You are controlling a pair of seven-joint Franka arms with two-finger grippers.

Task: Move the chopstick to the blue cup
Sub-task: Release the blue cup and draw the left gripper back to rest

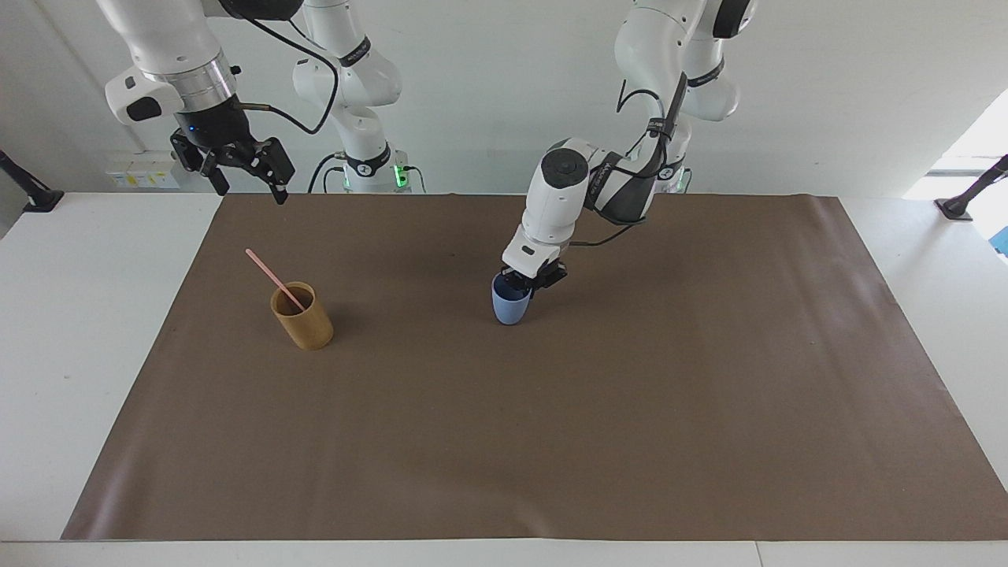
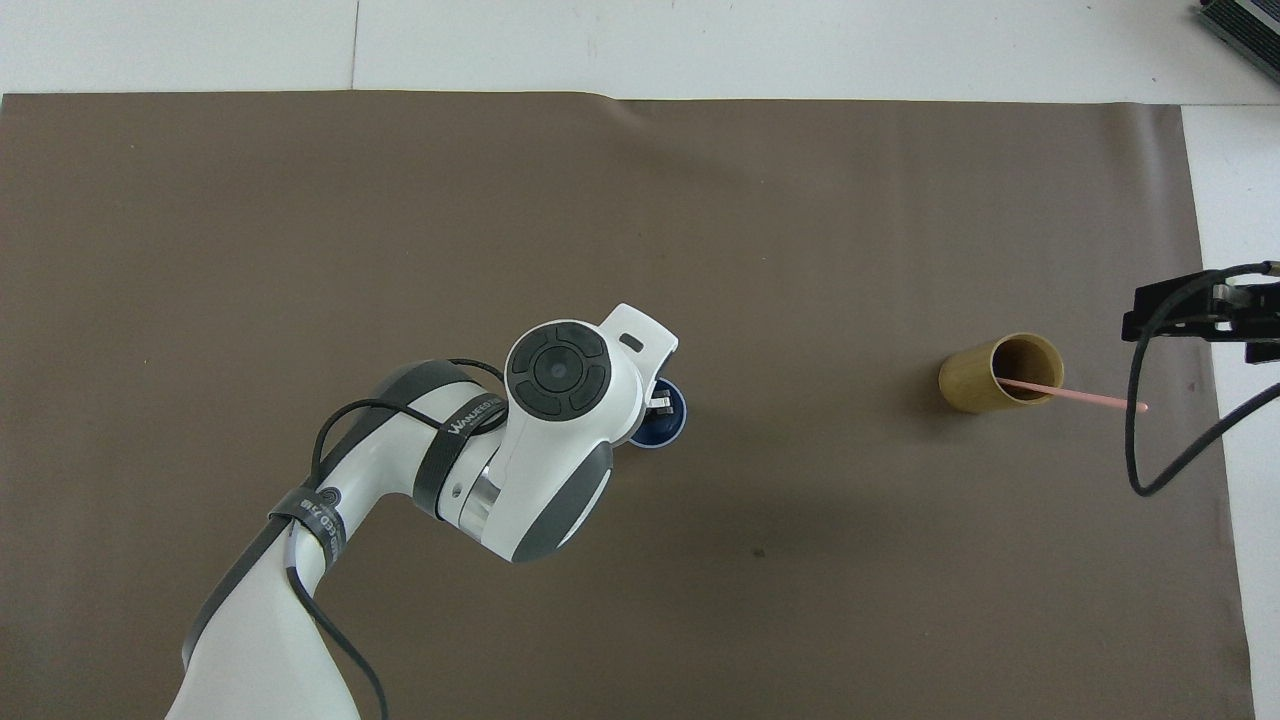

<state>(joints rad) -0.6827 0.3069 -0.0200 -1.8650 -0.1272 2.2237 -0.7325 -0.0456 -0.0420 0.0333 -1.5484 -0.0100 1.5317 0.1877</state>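
The blue cup [image 1: 509, 309] is near the middle of the brown mat, and it also shows in the overhead view [image 2: 670, 428]. My left gripper [image 1: 524, 283] is shut on its rim from above, one finger inside the cup; the wrist hides most of the cup from overhead [image 2: 660, 404]. I cannot tell whether the cup's base touches the mat. The pale pink chopstick [image 1: 266, 270] leans in a tan-brown cup [image 1: 303, 319] toward the right arm's end, its top sticking out over the rim [image 2: 1090, 397]. My right gripper [image 1: 242, 172] is open and empty, raised over the mat's edge [image 2: 1195, 310], and waits.
The brown mat [image 1: 551, 441] covers most of the white table. The tan-brown cup [image 2: 985, 385] stands about a third of the mat's length from the blue cup. A black cable [image 2: 1150, 440] hangs from the right wrist.
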